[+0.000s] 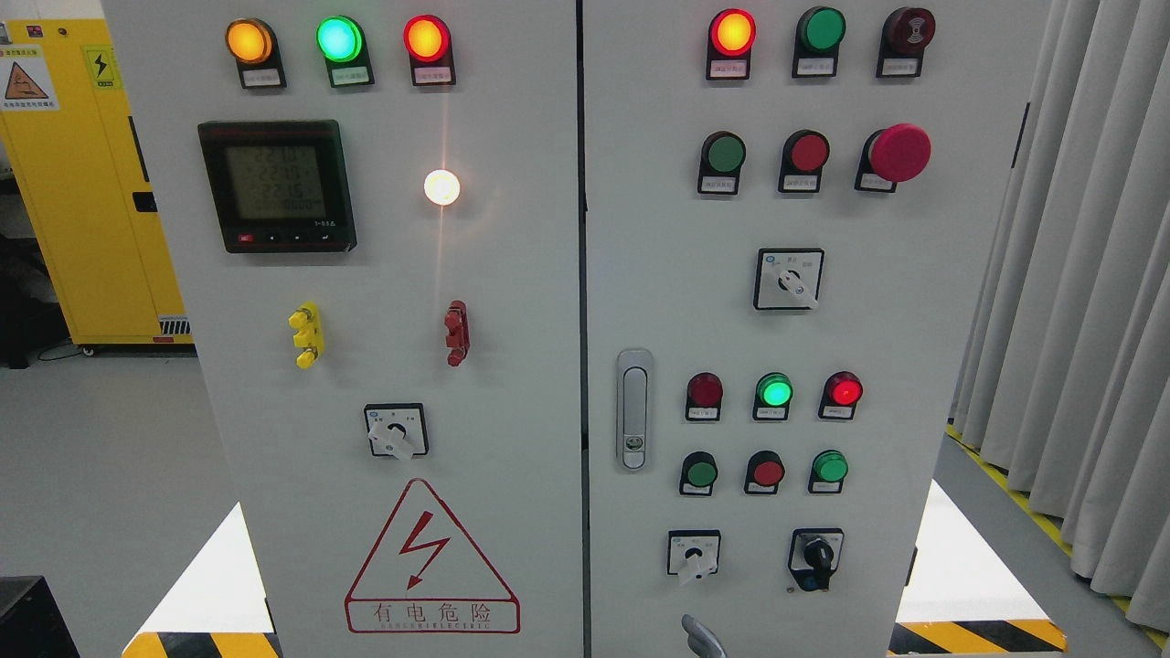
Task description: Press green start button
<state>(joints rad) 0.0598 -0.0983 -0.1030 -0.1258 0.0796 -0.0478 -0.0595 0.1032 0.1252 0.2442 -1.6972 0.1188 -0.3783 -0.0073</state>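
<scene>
At the bottom edge of the right cabinet door, a grey robot fingertip is poking into view, and you cannot tell which hand it belongs to or how its fingers are standing. Well above it, you are looking at the green start button sitting beside a red button, toward the door's lower left.

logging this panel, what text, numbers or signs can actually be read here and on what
"有电危险": red lightning triangle warning sign on the left door.
Latin line beneath it: too small to read.
Meter display: digit rows, blurred.
Label plates under the lamps and buttons: too small.
Yellow cabinet hazard stickers: symbols only, text unreadable.
</scene>
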